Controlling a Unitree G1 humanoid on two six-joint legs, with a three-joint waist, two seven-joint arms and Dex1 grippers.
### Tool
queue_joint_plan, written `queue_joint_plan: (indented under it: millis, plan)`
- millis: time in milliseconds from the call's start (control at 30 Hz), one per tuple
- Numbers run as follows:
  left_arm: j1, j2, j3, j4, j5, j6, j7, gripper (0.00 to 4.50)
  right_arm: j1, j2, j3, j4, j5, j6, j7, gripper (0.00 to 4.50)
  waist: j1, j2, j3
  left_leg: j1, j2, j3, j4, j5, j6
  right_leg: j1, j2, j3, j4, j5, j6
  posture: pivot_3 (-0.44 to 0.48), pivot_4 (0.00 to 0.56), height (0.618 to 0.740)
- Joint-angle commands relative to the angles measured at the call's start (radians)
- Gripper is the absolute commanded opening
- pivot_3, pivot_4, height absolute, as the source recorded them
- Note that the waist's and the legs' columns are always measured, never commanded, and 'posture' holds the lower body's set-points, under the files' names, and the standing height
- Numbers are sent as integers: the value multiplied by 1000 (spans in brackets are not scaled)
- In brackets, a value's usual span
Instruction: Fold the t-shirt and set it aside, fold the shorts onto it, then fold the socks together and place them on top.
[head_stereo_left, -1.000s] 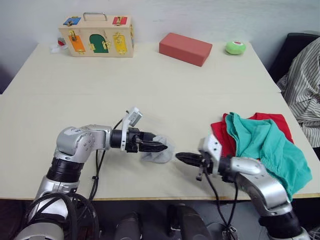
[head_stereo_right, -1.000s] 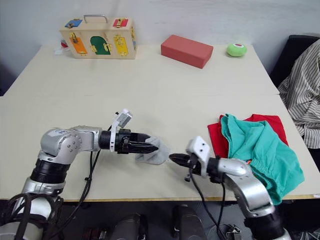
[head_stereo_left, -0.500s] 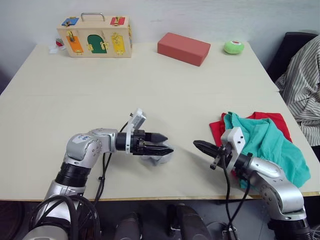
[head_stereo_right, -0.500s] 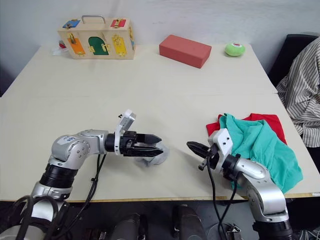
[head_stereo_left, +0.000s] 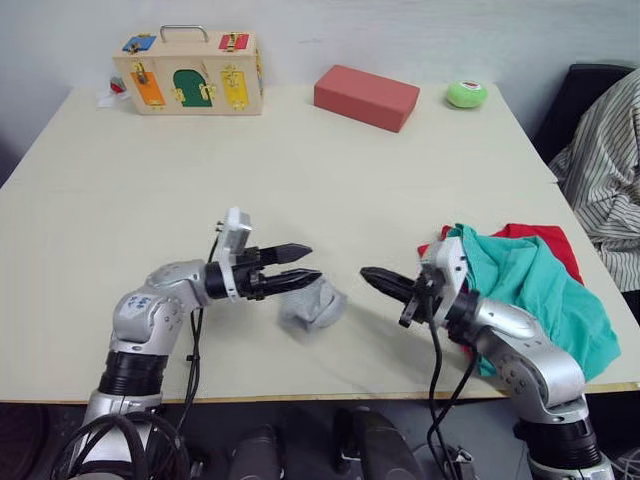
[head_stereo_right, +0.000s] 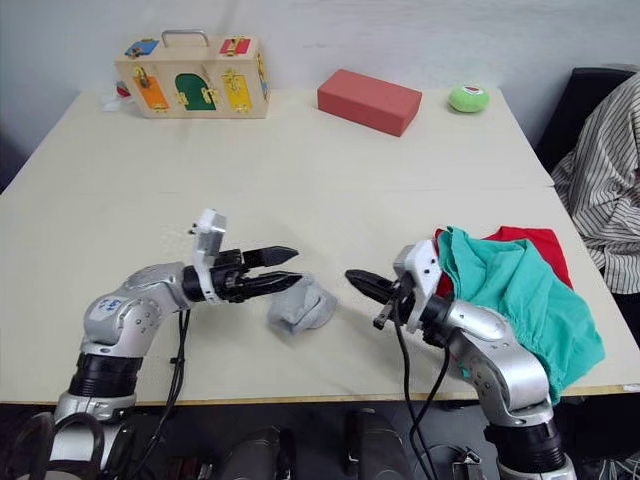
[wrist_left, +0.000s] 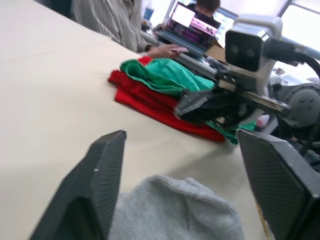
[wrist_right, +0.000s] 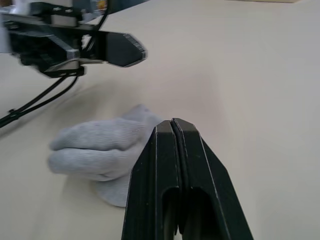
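While no readable writing shows anywhere, we see the socks (head_stereo_left: 313, 305) bunched on the table (head_stereo_left: 330, 180) near its front edge, between our released left gripper (head_stereo_left: 303, 267) and clenched, empty right gripper (head_stereo_left: 368, 274). Shorts (head_stereo_left: 535, 290) lie over the t-shirt (head_stereo_left: 545, 242) at the right edge; open room remains mid-table.

Head stereo pair looking down over the table (head_stereo_left: 300, 170), both wrist cameras low and close, sharing the socks (wrist_right: 100, 150)
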Motion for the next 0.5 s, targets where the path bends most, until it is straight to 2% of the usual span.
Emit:
queue_joint_plan:
  millis: [33,100,167,267,400,500]
  plan:
    - [48,63,-25,8,136,-224,-72,2272,-44,38,52,-3,-29,-72,2,0,-1,0,0,0,0,0,0,0,0,0,0,0,0,0,0,0,150,740]
    - [55,60,-53,47,209,-355,-76,1669,-61,41,94,12,-71,-120,21,0,3,0,0,0,0,0,0,0,0,0,0,0,0,0,0,0,150,740]
    - [55,39,-80,64,245,-404,-62,931,-72,61,132,27,-94,-157,26,0,9,0,0,-1,-1,0,0,-1,1,0,-1,-1,-1,0,0,0,150,740]
    - [57,7,-116,102,298,-443,-33,62,-74,57,207,65,-154,-207,61,0,17,0,0,-2,-1,0,1,-3,6,0,-1,-1,-1,0,0,0,150,740]
    - [65,-22,-142,163,351,-463,10,22,-78,102,233,163,-181,-240,41,0,23,0,0,-2,-1,1,3,-4,8,0,-2,-1,-2,0,0,0,150,740]
    - [79,-50,-153,179,366,-451,44,22,-73,66,287,327,-313,-411,73,0,24,0,0,-2,-1,1,4,-5,8,0,-2,-1,-1,0,0,0,150,740]
